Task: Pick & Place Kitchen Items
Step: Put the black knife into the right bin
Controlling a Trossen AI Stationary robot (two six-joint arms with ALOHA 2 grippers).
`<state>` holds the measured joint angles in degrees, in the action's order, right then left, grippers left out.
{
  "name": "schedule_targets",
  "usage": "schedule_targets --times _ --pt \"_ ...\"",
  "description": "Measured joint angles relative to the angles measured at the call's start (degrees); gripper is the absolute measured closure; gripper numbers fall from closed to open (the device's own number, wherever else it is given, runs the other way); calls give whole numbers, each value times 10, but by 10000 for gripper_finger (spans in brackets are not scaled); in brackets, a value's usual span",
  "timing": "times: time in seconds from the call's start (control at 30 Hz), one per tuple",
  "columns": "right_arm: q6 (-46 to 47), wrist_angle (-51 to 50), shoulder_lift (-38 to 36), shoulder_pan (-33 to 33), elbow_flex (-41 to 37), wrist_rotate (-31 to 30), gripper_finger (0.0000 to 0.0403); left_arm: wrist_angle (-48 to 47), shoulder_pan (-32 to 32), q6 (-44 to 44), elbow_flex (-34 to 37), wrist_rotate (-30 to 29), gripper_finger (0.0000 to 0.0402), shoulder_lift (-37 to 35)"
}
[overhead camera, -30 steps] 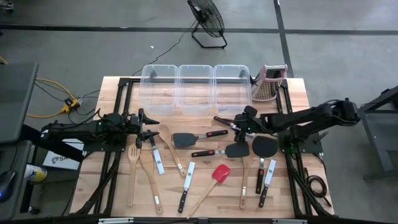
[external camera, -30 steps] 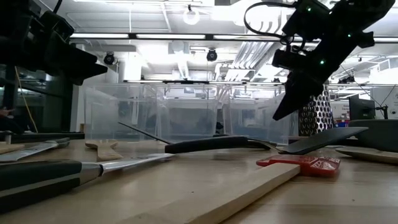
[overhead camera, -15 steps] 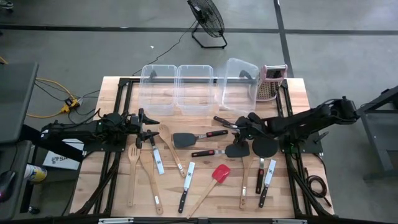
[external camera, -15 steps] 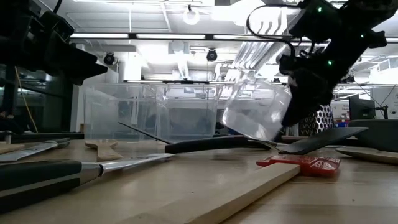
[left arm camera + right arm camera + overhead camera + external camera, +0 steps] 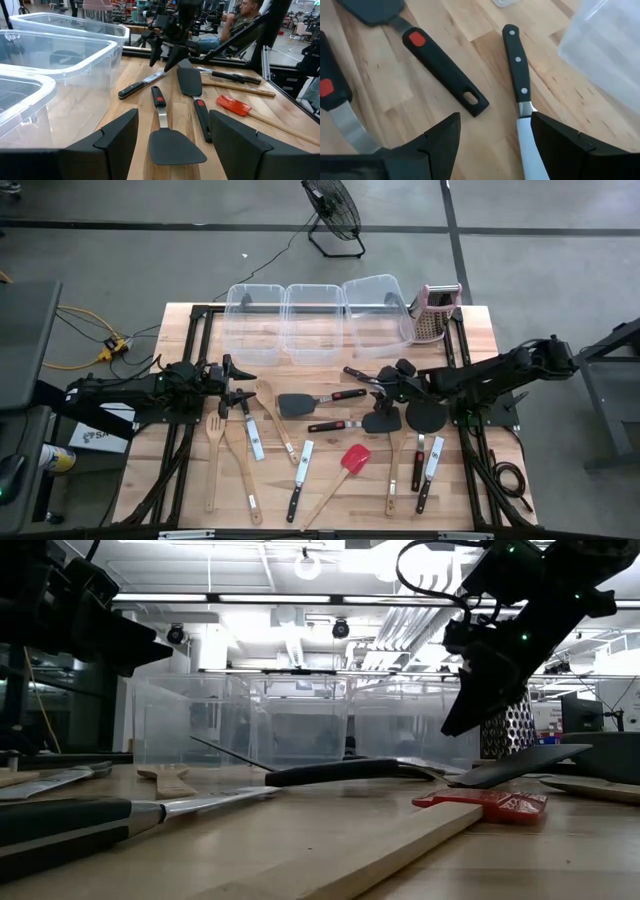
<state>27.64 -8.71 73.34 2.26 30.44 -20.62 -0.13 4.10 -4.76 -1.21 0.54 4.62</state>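
Note:
Long utensils lie flat across the wooden table: black turners (image 5: pixel 300 404) (image 5: pixel 380 421), a red-headed spatula (image 5: pixel 352 458), pale wooden spoons (image 5: pixel 238 445) and black-handled knives (image 5: pixel 300 470). My right gripper (image 5: pixel 385 387) (image 5: pixel 492 125) hangs open, slanting down, just above a black-handled knife (image 5: pixel 362 375) (image 5: pixel 517 65) and the red-dotted handle of a turner (image 5: pixel 445 75); it touches neither. My left gripper (image 5: pixel 243 385) (image 5: pixel 172 125) waits open and level at the table's left, pointing along a black turner (image 5: pixel 175 145).
Three clear plastic bins (image 5: pixel 315 320) stand along the far edge; the right one (image 5: pixel 378 310) sits askew. A metal box grater (image 5: pixel 432 313) stands beside it. A person (image 5: pixel 245 15) sits beyond the table. A fan (image 5: pixel 335 215) stands on the floor.
The right-hand clear bin tipped up on its far side half a second ago and has dropped back; it now sits skewed against its neighbours. My right gripper has rolled about its own axis and shifted slightly over the knife, staying open.

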Motion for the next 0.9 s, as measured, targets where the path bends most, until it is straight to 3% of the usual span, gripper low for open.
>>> schedule_targets --times 0.27,0.5,0.9 --pt "-63 44 45 -5 0 -5 167 0 0 0 0 0 162 0" --pt "-21 86 86 -2 0 -17 167 0 0 0 0 0 162 0" --pt "-38 104 87 0 -22 -72 167 0 0 0 0 0 162 0"
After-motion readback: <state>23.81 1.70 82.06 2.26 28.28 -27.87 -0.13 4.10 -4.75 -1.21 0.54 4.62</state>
